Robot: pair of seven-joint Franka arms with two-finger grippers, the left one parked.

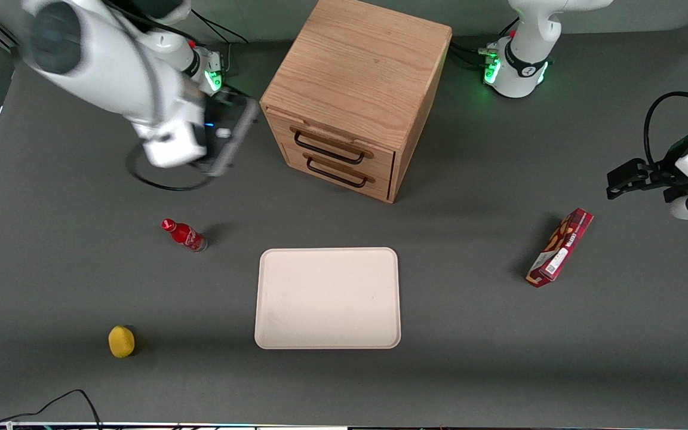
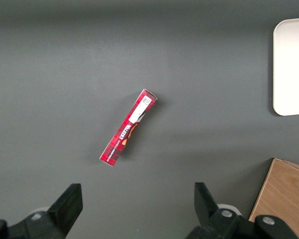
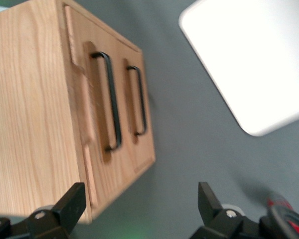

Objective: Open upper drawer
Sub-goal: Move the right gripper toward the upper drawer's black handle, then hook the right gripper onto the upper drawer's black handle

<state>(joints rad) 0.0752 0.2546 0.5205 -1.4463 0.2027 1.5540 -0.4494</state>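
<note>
The oak cabinet (image 1: 356, 71) stands at the back middle of the table, its two drawer fronts turned toward the front camera. The upper drawer (image 1: 344, 138) has a wooden ridge and a thin black bar handle (image 1: 328, 149), and it looks shut. The lower drawer (image 1: 344, 168) is right under it. My right gripper (image 1: 224, 143) hangs above the table beside the cabinet, toward the working arm's end, and is blurred. In the right wrist view the gripper (image 3: 139, 194) is open and empty, with the upper drawer's handle (image 3: 112, 102) some way ahead of it and not touched.
A white tray (image 1: 327, 298) lies in front of the cabinet, nearer the front camera. A small red bottle (image 1: 184, 235) and a yellow fruit (image 1: 121, 341) lie toward the working arm's end. A red box (image 1: 561, 247) lies toward the parked arm's end.
</note>
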